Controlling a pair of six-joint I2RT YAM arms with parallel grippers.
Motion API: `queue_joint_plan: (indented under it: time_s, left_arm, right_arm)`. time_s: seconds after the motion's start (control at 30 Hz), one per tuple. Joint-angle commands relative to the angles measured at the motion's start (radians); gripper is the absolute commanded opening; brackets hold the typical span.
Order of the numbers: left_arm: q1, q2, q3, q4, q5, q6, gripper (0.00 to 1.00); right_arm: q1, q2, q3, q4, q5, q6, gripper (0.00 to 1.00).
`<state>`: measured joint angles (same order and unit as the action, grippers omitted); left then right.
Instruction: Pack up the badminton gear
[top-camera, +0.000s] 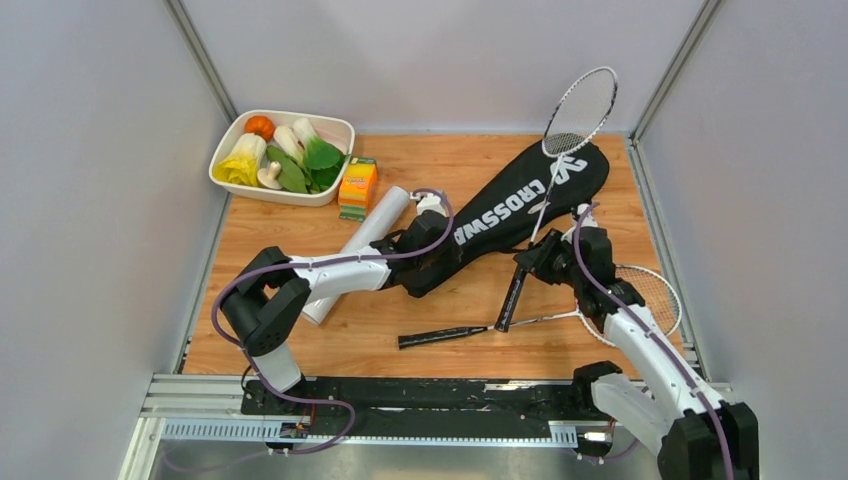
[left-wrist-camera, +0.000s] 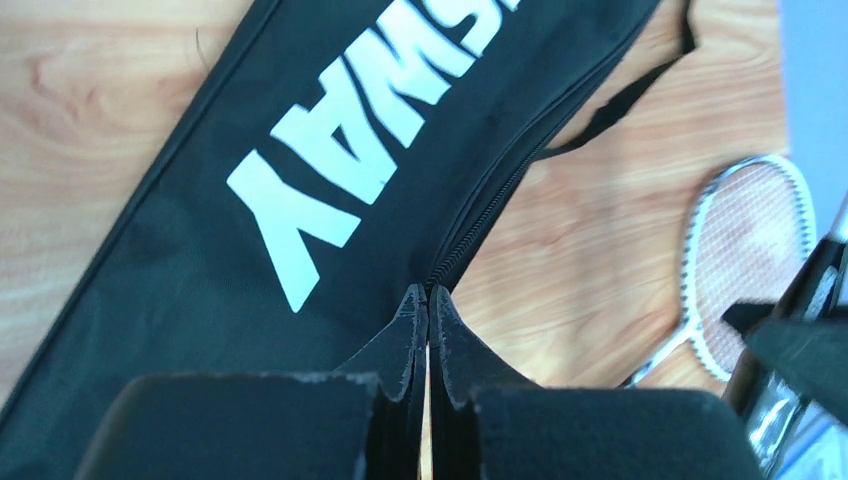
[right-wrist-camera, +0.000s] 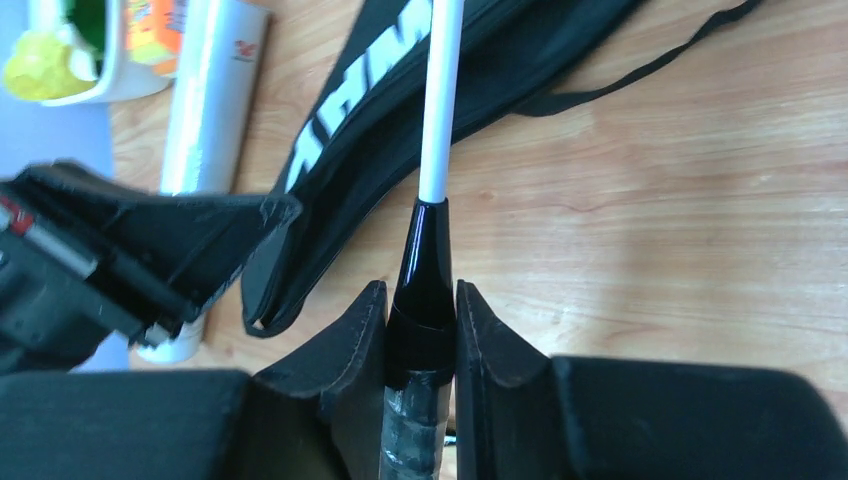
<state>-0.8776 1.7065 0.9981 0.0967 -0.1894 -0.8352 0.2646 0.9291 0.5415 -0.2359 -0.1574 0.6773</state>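
The badminton gear lay spread over the wooden table (top-camera: 470, 355). The black bag (top-camera: 590, 165) ran diagonally across the centre, its wide end toward the far right corner. White block letters along its side read "CROSSWAY". In the left wrist view only the upside-down letters "SWAY" showed.

The left gripper (top-camera: 432, 245) sat at the bag's narrow near end. Its fingers (left-wrist-camera: 405, 340) were pressed together, with the tips at the zip line. Whether any fabric was pinched between them could not be told.

The right gripper (right-wrist-camera: 422, 330) was clamped on the first racket (top-camera: 582, 108) at the glossy black cone where the handle meets the white shaft. That racket crossed over the bag, and its strung head stood against the back wall.

The second racket (top-camera: 440, 337) lay flat near the front edge, with its head partly under the right arm.

The long white tube (top-camera: 375, 230) lay just left of the bag, partly under the left arm. It bore a small red mark, too small to read.

A small orange-and-green box (top-camera: 358, 187) stood at the tube's far end, beside a white dish (top-camera: 340, 127) of toy vegetables. The printing on the box was not legible.
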Motion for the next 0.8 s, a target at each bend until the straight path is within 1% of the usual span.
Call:
queue_joint_plan:
  time_s: [0.0,0.17,0.27,0.37,0.53,0.67,0.77]
  left_arm:
    - [-0.003,-0.008,0.124,0.055,-0.021,0.018,0.00]
    - [-0.004,0.028,0.185,0.038,-0.020,0.019,0.00]
    - [-0.002,0.041,0.207,0.032,-0.024,0.018,0.00]
    - [0.003,0.054,0.231,0.026,-0.036,0.019,0.00]
    - [0.024,0.078,0.277,0.009,-0.040,0.014,0.00]
    - [0.041,0.109,0.319,-0.003,-0.033,0.008,0.00]
    - [0.047,0.119,0.346,-0.006,-0.051,0.005,0.00]
  right_arm:
    - [-0.028,-0.142,0.026,-0.076,-0.205,-0.022,0.00]
    - [-0.029,-0.249,-0.025,-0.155,-0.299,0.015,0.00]
    - [-0.028,-0.326,-0.040,-0.228,-0.310,0.059,0.00]
    - [-0.029,-0.429,-0.054,-0.309,-0.294,0.123,0.00]
    - [-0.029,-0.578,-0.128,-0.407,-0.353,0.254,0.00]
    - [-0.028,-0.714,-0.144,-0.533,-0.256,0.287,0.00]
    - [-0.028,-0.778,-0.142,-0.597,-0.228,0.320,0.00]
